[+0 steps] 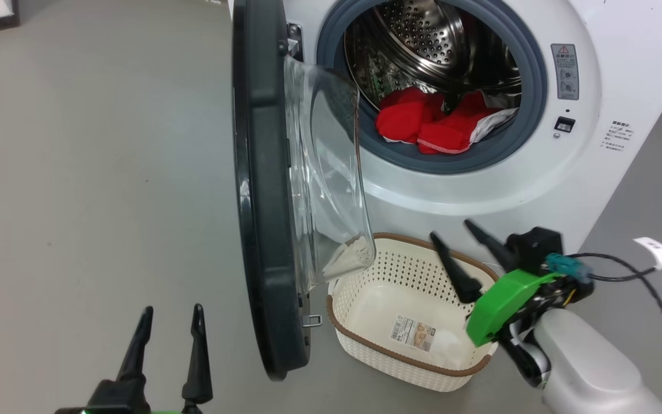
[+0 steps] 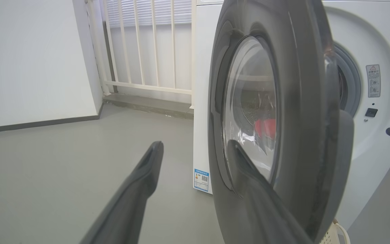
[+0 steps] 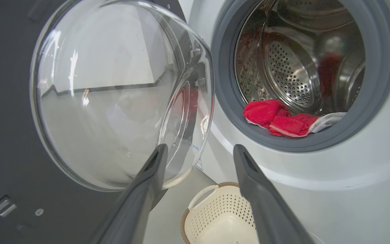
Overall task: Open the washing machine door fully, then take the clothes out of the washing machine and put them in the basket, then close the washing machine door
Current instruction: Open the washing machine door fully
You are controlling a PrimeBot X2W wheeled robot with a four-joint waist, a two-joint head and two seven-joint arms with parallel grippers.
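Note:
The washing machine (image 1: 624,80) stands ahead with its door (image 1: 262,190) swung out edge-on towards me, its clear glass bowl (image 3: 113,95) bulging to the right. Red clothes (image 1: 434,123) with white trim lie at the drum's front lip, also clear in the right wrist view (image 3: 283,118). The cream basket (image 1: 405,287) sits on the floor below the opening. My right gripper (image 1: 451,229) hovers open over the basket's right side, holding nothing. My left gripper (image 1: 171,313) is open at the lower left, left of the door, and the door's black rim (image 2: 303,128) stands right of centre in its wrist view.
Grey floor (image 1: 89,172) spreads wide to the left of the door. A black cable (image 1: 653,282) with a white tag runs by my right arm. A white railing (image 2: 147,47) and a white wall (image 2: 29,61) stand beyond the machine's left side.

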